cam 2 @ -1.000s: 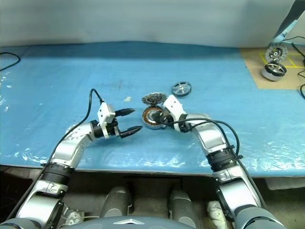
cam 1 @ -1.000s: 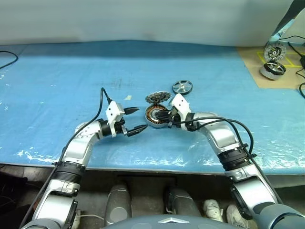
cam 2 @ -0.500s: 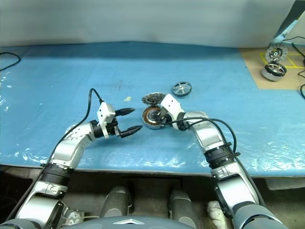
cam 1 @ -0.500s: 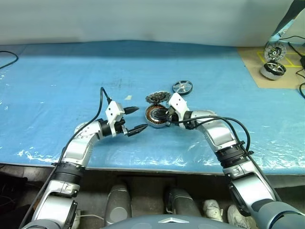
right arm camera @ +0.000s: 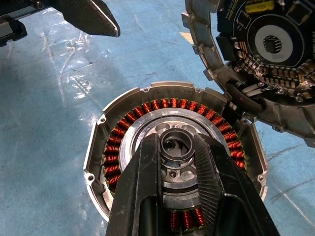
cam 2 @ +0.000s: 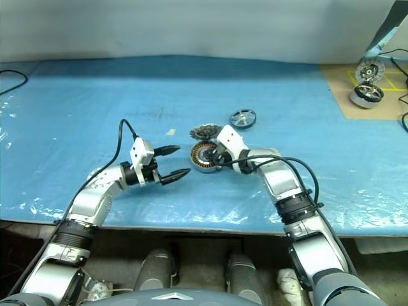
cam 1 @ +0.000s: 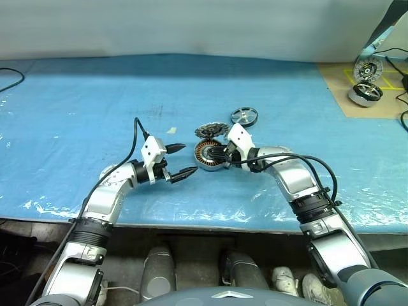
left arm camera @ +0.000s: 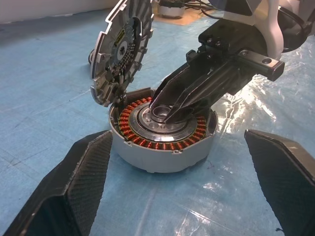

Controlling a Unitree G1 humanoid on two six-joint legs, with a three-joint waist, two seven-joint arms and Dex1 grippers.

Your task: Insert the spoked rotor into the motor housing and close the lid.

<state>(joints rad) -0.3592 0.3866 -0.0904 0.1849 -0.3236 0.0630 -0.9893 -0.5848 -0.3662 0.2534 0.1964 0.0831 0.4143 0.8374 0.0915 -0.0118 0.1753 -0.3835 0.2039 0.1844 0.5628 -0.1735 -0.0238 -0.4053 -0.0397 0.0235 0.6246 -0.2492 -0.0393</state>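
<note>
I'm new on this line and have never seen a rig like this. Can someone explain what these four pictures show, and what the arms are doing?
It is a two-armed robot at a table under a blue sheet. Two pictures look down from its head; the other two come from cameras on its wrists, looking along the black fingers.

In the middle sits the motor housing, a round grey cup with copper windings. Its lid leans tilted at the housing's edge. The black spoked rotor lies beyond them, not yet put in.

The right gripper is closed around the housing's central hub. The left gripper is open beside the housing, holding nothing. On the far right, another motor rests on cardboard.
</note>
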